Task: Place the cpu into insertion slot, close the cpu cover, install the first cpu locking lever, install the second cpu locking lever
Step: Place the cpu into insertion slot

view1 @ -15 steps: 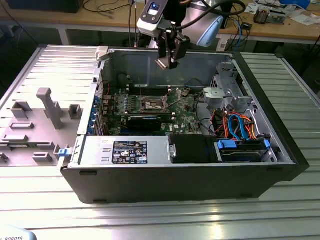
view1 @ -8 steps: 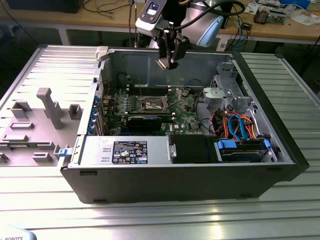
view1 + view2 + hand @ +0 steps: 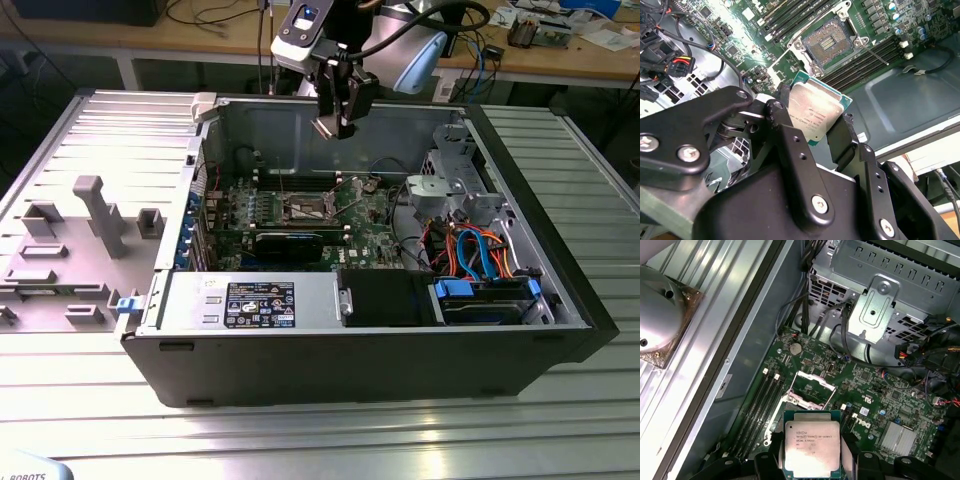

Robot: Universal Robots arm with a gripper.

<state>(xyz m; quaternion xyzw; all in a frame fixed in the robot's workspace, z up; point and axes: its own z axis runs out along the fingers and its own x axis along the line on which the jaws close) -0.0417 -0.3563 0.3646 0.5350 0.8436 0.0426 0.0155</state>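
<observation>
cpu [image 3: 812,449] top dull silvery metal; claw [image 3: 814,119] matt black.

The gripper [image 3: 336,128] hangs above the open computer case [image 3: 400,350], with the cpu [image 3: 326,127] clamped at its tips. Below it, the insertion slot [image 3: 305,208] sits on the green motherboard [image 3: 365,225]. A grey fixture tray [image 3: 60,250] lies at the exterior view's left.
</observation>
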